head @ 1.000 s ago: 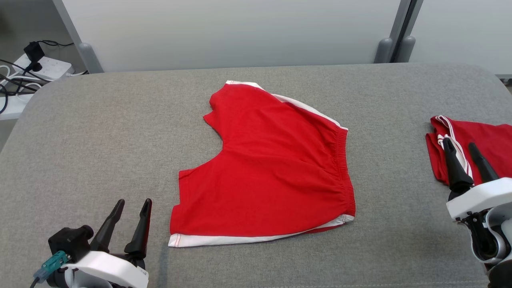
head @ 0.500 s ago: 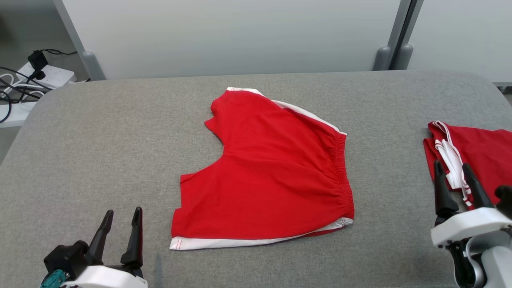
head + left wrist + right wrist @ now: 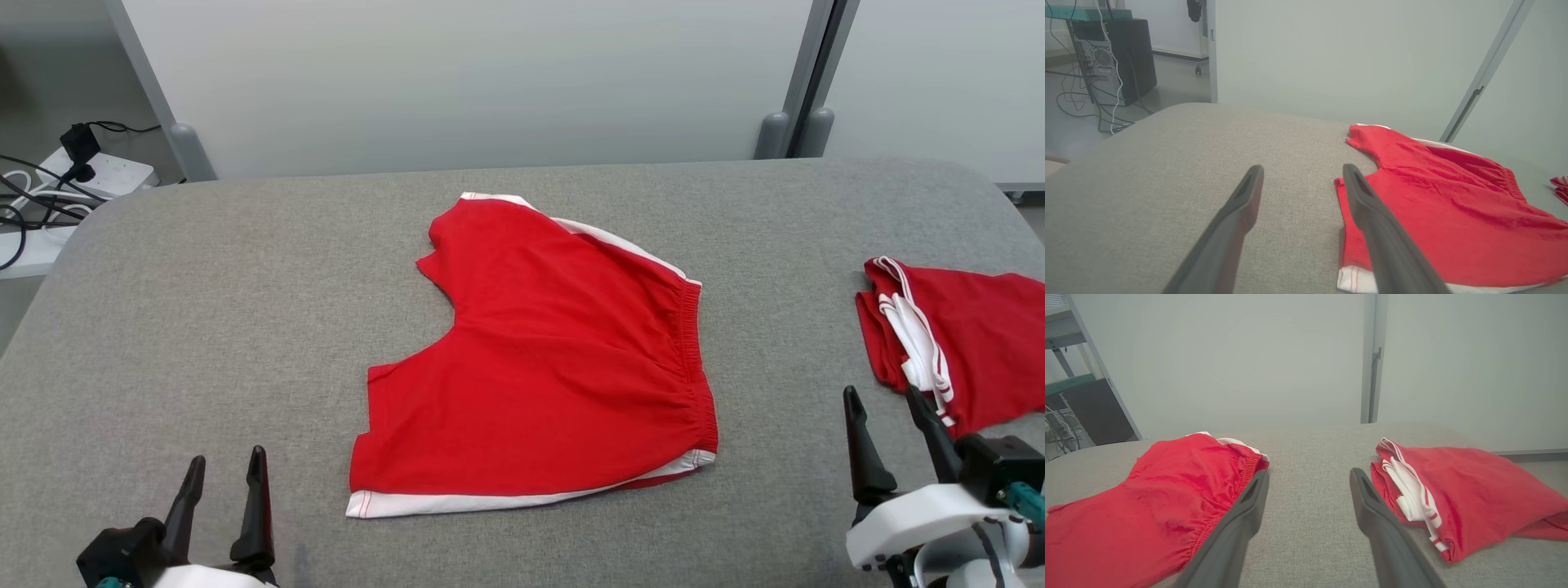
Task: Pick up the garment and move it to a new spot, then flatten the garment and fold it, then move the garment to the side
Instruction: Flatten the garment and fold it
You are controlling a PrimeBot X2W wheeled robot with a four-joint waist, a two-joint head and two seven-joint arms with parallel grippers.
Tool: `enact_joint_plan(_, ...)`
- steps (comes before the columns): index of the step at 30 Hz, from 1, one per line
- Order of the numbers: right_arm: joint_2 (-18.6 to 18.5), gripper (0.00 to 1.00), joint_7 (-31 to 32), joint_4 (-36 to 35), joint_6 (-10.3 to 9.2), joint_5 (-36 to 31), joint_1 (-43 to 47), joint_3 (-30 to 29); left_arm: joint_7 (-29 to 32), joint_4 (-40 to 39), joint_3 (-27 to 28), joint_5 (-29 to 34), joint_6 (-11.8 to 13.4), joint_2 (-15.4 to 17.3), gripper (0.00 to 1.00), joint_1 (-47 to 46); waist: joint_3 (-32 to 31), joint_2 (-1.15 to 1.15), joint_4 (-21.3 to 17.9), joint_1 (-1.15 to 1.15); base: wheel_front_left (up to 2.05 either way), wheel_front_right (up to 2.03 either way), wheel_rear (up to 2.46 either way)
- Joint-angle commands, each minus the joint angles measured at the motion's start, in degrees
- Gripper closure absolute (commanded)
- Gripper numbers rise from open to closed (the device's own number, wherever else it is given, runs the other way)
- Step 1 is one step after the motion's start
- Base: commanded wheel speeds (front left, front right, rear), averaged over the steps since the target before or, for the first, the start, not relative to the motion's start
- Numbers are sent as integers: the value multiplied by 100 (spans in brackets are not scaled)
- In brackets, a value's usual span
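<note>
The garment (image 3: 547, 359) is a pair of red shorts with white trim, lying spread flat in the middle of the grey padded table (image 3: 204, 286), waistband to the right. My left gripper (image 3: 227, 461) stands open at the lower left, short of the shorts' near left hem. In the left wrist view that hem (image 3: 1355, 261) lies beside the right finger of the open left gripper (image 3: 1302, 173). My right gripper (image 3: 884, 400) stands open at the lower right, empty. In the right wrist view the shorts (image 3: 1151, 506) lie left of the right gripper (image 3: 1309, 475).
A second red garment with white stripes (image 3: 955, 351) lies folded at the table's right edge, also in the right wrist view (image 3: 1461, 494). A power strip and cables (image 3: 49, 180) sit on the floor at the far left. A grey partition wall (image 3: 473, 82) stands behind the table.
Both grippers have drawn back toward the near edge, still open. The right one has left the folded garment. The camera has tilted, shifting the whole picture down a little.
</note>
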Motion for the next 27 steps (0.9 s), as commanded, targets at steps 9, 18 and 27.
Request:
enact_joint_plan(9,-3,0,-76,-92,25,-124,29,222,-75,-118,227,135,-41,-14,0,2,4,0,14,0,0,0,0)
enact_joint_plan(18,-11,0,-76,228,25,-38,-23,549,-75,-121,130,99,-41,-34,0,-12,83,0,61,0,0,0,0)
enact_joint_plan(27,-271,0,-76,954,25,150,-405,1599,-75,-85,-51,53,-41,-34,0,-161,325,0,285,0,0,0,0)
